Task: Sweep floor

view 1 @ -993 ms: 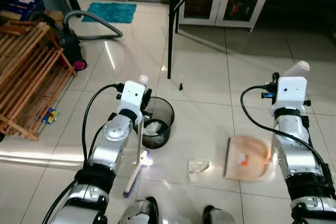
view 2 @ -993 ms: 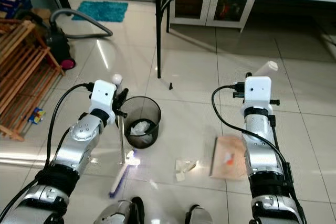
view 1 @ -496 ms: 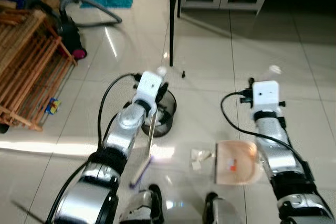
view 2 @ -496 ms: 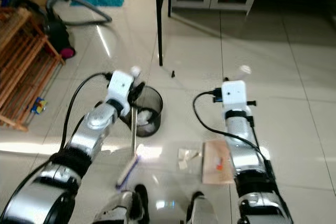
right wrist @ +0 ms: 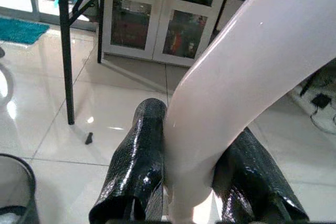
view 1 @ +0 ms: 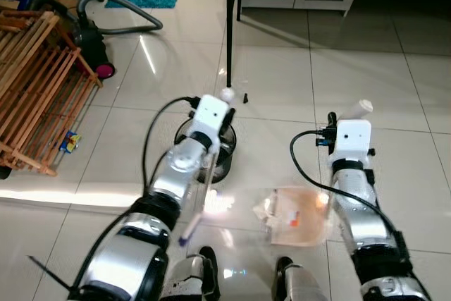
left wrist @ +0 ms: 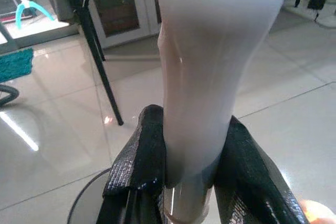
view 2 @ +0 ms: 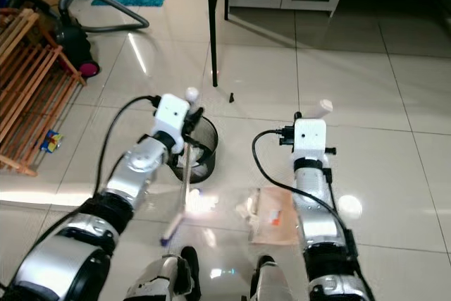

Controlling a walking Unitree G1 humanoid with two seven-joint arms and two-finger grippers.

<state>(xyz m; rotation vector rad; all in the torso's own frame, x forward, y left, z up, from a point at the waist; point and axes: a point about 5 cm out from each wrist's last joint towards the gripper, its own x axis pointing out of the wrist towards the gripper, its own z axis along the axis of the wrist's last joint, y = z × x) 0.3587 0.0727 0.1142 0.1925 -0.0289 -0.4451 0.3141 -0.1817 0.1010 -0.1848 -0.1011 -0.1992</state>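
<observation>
your left tool (left wrist: 191,174) is clamped on the broom handle (left wrist: 210,66), brush end (view 1: 189,229) on the floor beside the mesh bin (view 1: 227,160). your right tool (right wrist: 189,174) grips the dustpan handle (right wrist: 247,82); from overhead the dustpan (view 1: 299,216) sits against crumpled paper (view 1: 266,209).

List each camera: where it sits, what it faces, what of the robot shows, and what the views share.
Left eye view: on the head, looking down at the floor; both silver arms, broom, bin, dustpan.
Right eye view: the head's other eye, same scene; table leg, rack.
Left wrist view: on the left wrist, looking along its fingers clamped on the broom's white handle.
Right wrist view: on the right wrist, fingers clamped on the dustpan's white handle.
Shared: both wrist views see the table leg and cabinet.
</observation>
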